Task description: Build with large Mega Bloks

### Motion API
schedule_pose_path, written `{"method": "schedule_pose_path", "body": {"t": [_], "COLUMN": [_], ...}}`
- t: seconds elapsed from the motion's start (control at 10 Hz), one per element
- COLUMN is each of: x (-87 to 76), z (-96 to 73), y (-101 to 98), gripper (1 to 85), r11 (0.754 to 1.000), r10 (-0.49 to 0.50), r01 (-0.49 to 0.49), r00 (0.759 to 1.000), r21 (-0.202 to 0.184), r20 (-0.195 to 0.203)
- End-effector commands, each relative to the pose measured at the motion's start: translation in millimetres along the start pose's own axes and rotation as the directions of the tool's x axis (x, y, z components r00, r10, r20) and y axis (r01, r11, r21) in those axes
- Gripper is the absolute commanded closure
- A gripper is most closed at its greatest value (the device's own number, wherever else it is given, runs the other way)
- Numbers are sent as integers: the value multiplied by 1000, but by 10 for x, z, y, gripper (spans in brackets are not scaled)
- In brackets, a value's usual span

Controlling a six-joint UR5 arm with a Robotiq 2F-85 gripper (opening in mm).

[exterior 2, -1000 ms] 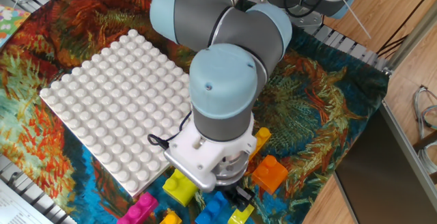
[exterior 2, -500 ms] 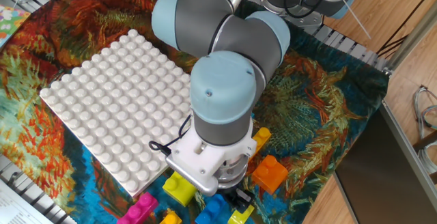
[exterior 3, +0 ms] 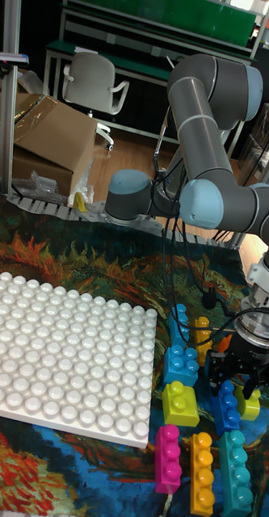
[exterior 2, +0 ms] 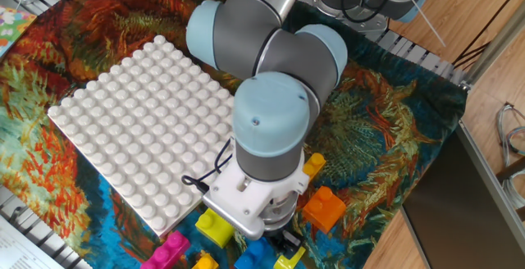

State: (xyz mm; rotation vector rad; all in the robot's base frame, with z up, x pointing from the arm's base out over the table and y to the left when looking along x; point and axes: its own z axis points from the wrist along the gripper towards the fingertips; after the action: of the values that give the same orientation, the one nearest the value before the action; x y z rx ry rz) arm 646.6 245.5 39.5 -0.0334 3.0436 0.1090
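Several Mega Bloks lie loose on the patterned cloth (exterior 3: pixel 86 258) just right of the white baseplate (exterior 3: pixel 61 355), which carries nothing on its studs. Our gripper (exterior 3: pixel 235 380) hangs low over that cluster, its dark fingers (exterior 3: pixel 217 373) spread to either side of a dark blue brick (exterior 3: pixel 225 408), though we cannot tell whether they pinch it. Nearby sit a lime brick (exterior 3: pixel 180 404), a light blue brick (exterior 3: pixel 181 363), and along the near edge pink (exterior 3: pixel 168 457), orange (exterior 3: pixel 201 472) and teal (exterior 3: pixel 235 472) bricks.
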Motion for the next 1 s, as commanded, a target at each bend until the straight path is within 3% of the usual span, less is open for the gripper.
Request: {"method": "schedule_pose_path", "body": {"t": [0.0,0.4,0.7,0.8,0.9], "x": [-13,-37,-52,-49,-69], "z": [25,27,27,12,-34], "y": [7,-27,9,11,51], "gripper": [263,347,737,820,843], "r11": [1000,1000,999,999,999], "r10": [-2,-20,38,41,43], "r01": [2,20,-38,-41,-43], "r00": [1000,1000,999,999,999], "r21": [-5,5,-5,-7,-24], "r20": [3,14,15,15,27]}}
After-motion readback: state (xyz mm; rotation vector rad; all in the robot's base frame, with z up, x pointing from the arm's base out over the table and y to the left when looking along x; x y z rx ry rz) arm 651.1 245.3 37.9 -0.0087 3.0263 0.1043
